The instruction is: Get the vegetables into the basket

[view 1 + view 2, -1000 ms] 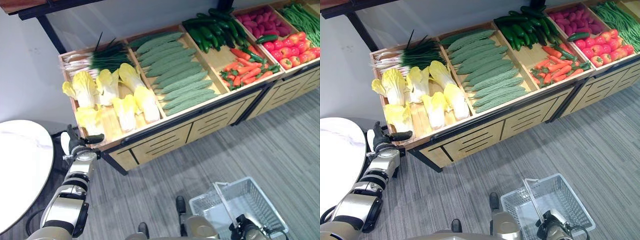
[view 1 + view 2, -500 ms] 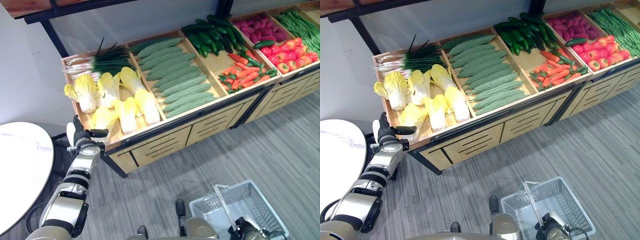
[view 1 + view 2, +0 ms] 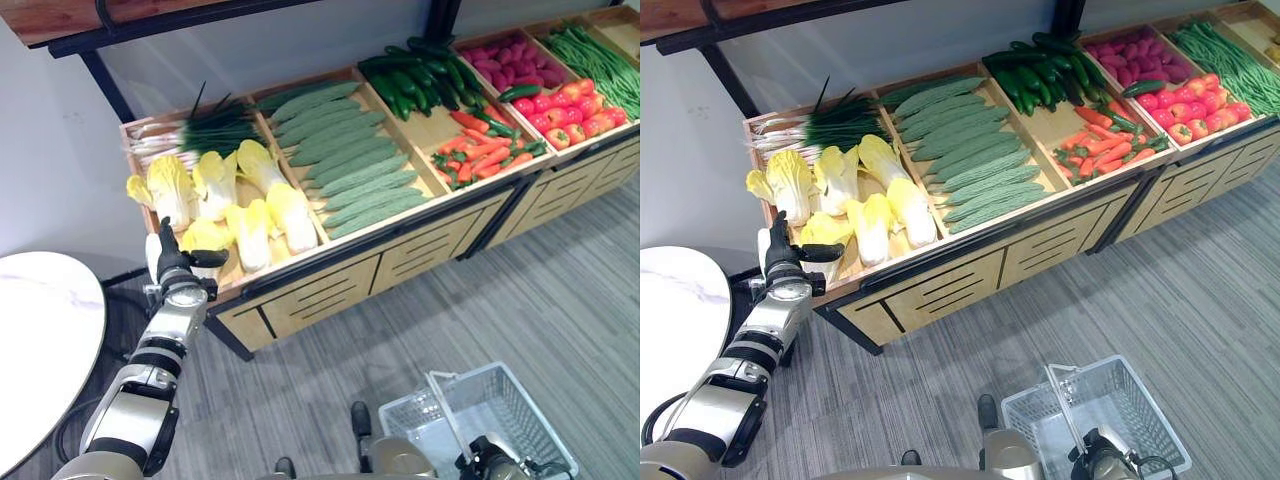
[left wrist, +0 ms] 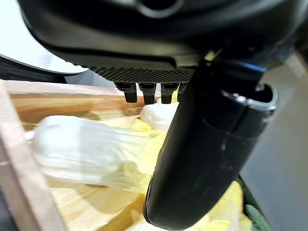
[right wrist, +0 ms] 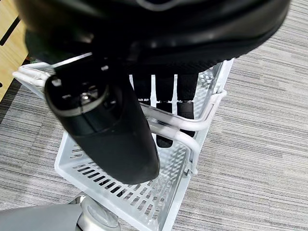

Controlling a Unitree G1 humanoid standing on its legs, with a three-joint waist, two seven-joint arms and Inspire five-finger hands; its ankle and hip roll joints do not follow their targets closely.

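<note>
The left robot hand, fingers straight, had advanced to the napa cabbages in the wooden crate. The right wrist view showed the right robot hand curled round the white basket handles.

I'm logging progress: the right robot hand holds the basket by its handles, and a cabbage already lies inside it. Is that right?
Not quite. The right robot hand does hold the basket by its handles, but the right wrist view shows no cabbage inside it. The cabbages lie in the stand's left crate, where the left robot hand reaches, as the left eye view shows.
</note>
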